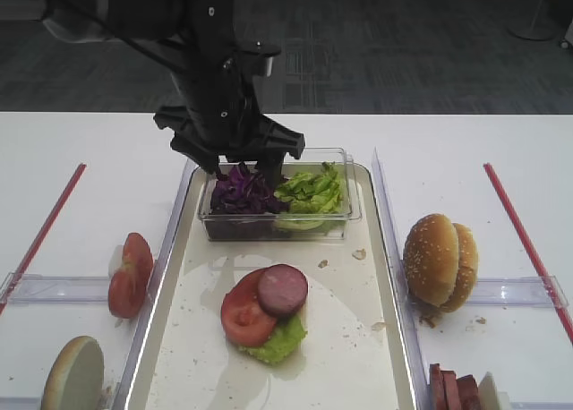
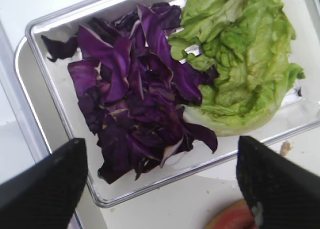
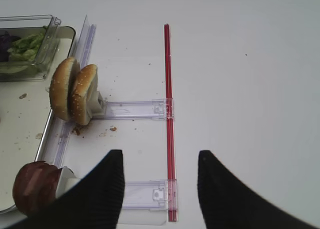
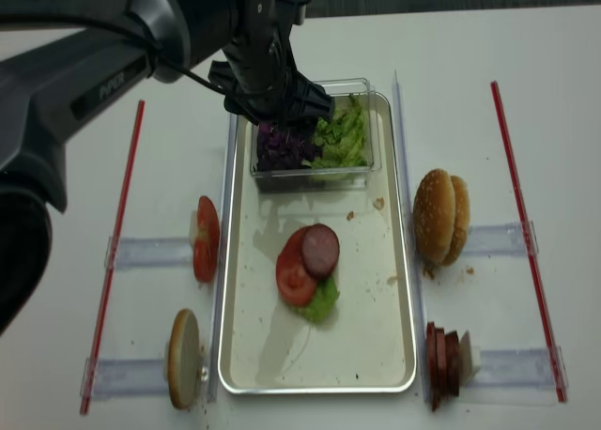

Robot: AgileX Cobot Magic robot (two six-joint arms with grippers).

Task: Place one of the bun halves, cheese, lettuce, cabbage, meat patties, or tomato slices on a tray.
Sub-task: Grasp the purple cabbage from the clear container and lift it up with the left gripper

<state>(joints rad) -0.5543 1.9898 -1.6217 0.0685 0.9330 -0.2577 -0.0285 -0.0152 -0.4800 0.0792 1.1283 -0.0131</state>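
Half your left gripper (image 2: 160,181) is cropped, jaws spread, gripping nothing above the cabbage (image 2: 137,94), whose clump runs near-to-far.

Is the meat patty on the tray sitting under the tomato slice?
No, the meat patty lies on top of the tomato slice, overlapping its upper right edge.

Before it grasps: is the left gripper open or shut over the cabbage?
Open: left gripper fingers stand wide apart above the cabbage, nothing between them.
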